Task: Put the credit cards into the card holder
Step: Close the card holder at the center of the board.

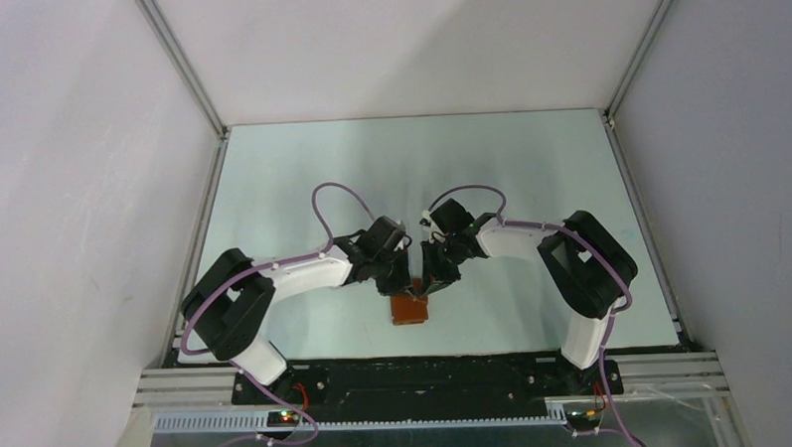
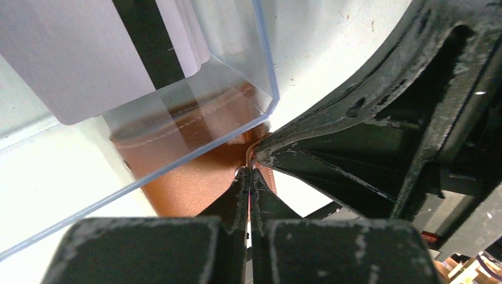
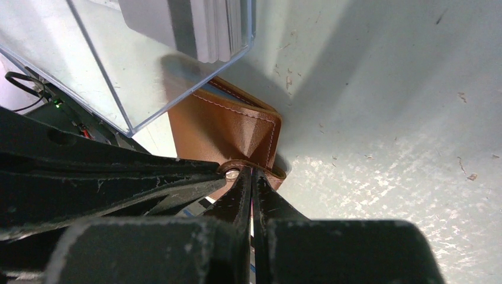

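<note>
Tan-brown leather sits where our two arms meet: the small tan-brown folding leather card holder is on the pale green table top, close to the near edge and about midway between our bases. We cannot tell whether it lies flat or is raised a little at the gripped end. Our left gripper has its black fingers pressed together with only a thin rim of leather between the tips, so it is clamped onto the card holder's edge. Our right gripper comes in from the other side, its fingers likewise closed tight, pinching the stitched tab beside a small metal snap. The two sets of fingertips almost touch each other on the same corner of the leather. The thin pale rectangular plastic credit cards, one showing a dark stripe, stand in a stack inside a clear plastic box, none of them in the card holder. That box is just beside the card holder, and part of the brown leather shows through its transparent wall; we cannot tell whether the two touch. In the top view our wrists hide the box.
</note>
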